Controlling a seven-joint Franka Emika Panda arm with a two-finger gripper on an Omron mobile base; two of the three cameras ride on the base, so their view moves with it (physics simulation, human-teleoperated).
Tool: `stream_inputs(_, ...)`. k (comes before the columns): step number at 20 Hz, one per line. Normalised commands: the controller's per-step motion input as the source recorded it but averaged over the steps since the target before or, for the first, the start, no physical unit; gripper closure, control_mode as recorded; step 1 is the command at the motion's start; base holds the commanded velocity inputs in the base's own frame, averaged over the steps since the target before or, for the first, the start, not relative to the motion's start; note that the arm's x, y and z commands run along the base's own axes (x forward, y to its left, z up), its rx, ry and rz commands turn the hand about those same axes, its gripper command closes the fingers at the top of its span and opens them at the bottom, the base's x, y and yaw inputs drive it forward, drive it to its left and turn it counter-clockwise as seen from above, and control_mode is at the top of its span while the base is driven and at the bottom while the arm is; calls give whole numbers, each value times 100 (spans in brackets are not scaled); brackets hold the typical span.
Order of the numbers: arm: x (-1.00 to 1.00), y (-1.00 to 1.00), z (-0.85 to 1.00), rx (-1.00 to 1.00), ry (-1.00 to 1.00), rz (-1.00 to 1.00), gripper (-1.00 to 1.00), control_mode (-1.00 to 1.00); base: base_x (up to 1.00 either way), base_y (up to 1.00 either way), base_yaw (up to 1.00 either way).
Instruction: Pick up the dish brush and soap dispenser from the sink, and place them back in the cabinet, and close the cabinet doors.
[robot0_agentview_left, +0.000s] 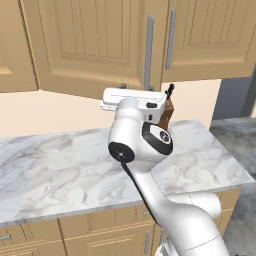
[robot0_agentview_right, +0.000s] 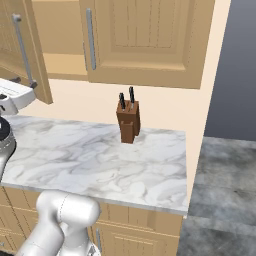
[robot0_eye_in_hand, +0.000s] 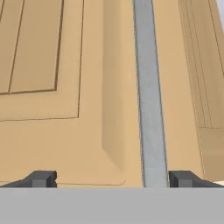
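The cabinet's left door (robot0_agentview_left: 90, 45) hangs ajar, swung out over the counter, and its long silver handle (robot0_agentview_left: 149, 50) runs down its right edge. The right cabinet door (robot0_agentview_left: 210, 35) is shut. My gripper (robot0_agentview_left: 122, 88) is raised just in front of the ajar door's lower edge. In the hand view the gripper (robot0_eye_in_hand: 111, 178) is open and holds nothing, with the door panel (robot0_eye_in_hand: 65, 87) and its handle (robot0_eye_in_hand: 148, 96) close ahead, the handle nearer the right fingertip. The right base view shows the ajar door (robot0_agentview_right: 37, 60) edge-on. The dish brush, soap dispenser and sink are out of view.
A brown knife block (robot0_agentview_right: 128, 122) with black handles stands at the back of the marble counter (robot0_agentview_left: 60, 170), just right of my hand. The counter ends at the right, with dark floor (robot0_agentview_right: 225, 190) beyond. Low drawer fronts (robot0_agentview_left: 100, 235) sit below.
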Motion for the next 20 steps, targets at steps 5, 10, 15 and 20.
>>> stream_inputs(5, 34, -5, -20, 0, 0, 0, -100, -100, 0, 0, 0)
stream_inputs(10, 37, -6, -18, 0, 0, 0, -100, -100, 0, 0, 0)
stream_inputs(15, 46, -9, -18, 0, 0, 0, -100, -100, 0, 0, 0)
stream_inputs(20, 44, -11, -18, 0, 0, 0, -100, -100, 0, 0, 0)
